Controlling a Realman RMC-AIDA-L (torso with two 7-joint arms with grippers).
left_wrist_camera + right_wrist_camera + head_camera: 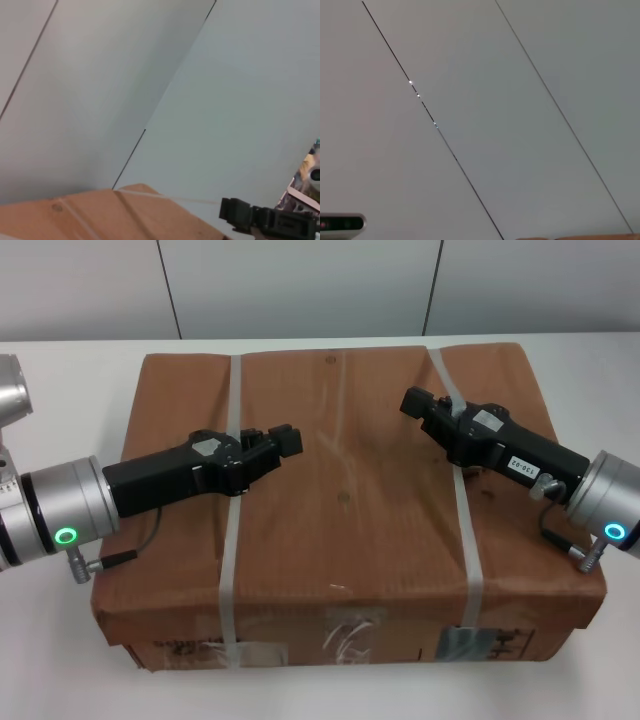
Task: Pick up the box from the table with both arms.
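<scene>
The box [340, 490] is large, flat, brown cardboard and lies on the white table [60, 640]. Two whitish straps cross it, and labels and print show on its near side [350, 635]. My left gripper [288, 440] reaches in from the left over the box's top, by the left strap [232, 540]. My right gripper [412, 400] reaches in from the right over the top, by the right strap [465, 530]. The right one holds its strap, and the left one most likely does too. The left wrist view shows a box corner [100, 220] and the right gripper [231, 214] farther off. The right wrist view shows only a sliver of the box [600, 237].
A grey panelled wall [300, 285] stands right behind the table's far edge. Narrow strips of table show to the left, right and front of the box. A small dark device [340, 223] shows in the right wrist view.
</scene>
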